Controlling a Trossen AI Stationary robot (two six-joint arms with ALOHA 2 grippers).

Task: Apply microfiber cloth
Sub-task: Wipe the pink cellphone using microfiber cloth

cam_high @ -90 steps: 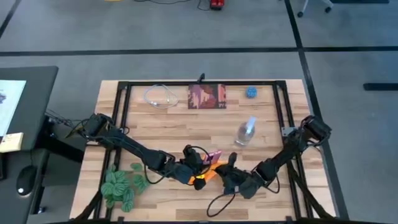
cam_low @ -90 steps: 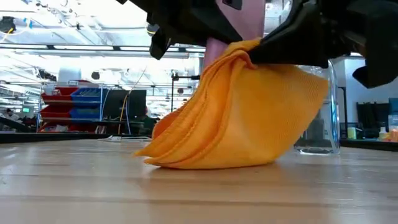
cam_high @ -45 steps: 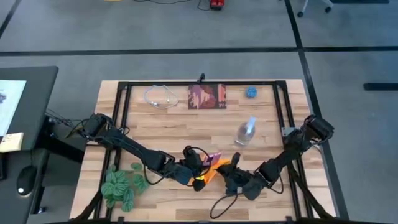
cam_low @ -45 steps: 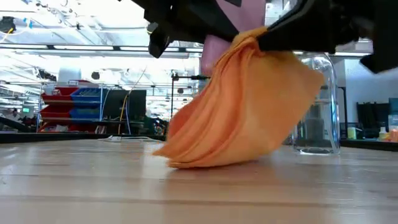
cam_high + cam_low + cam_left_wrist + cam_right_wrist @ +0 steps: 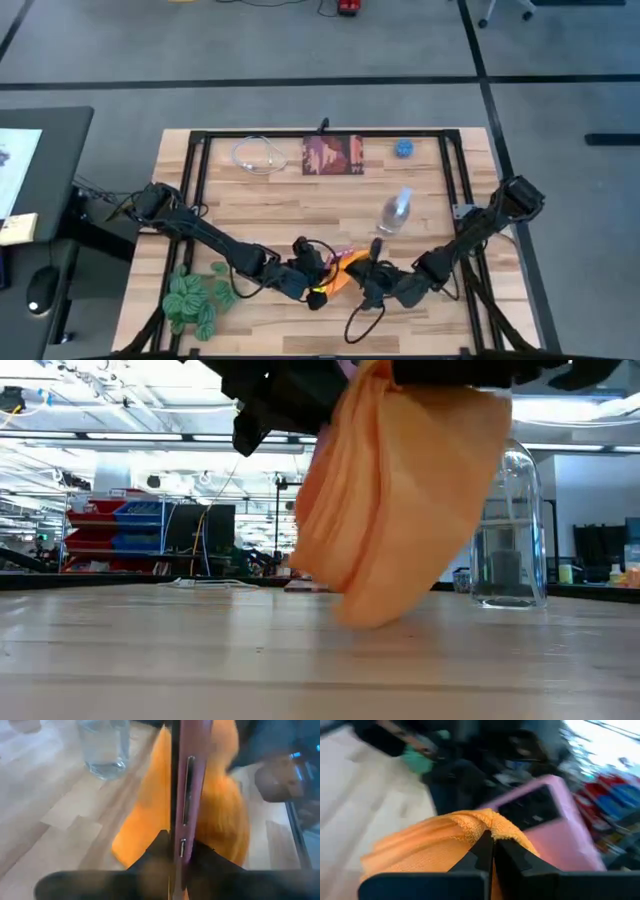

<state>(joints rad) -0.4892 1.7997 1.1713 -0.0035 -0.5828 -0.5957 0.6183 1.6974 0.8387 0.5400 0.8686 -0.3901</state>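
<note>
My right gripper (image 5: 490, 851) is pinching the top fold of the microfiber cloth (image 5: 400, 490), and it is hanging in the air just above the counter (image 5: 150, 660), near the front middle. My left gripper (image 5: 176, 852) is clamping a pink-cased smartphone (image 5: 187, 785) on its edge, touching the cloth. A glass bottle (image 5: 508, 530) is standing farther back on the right.
</note>
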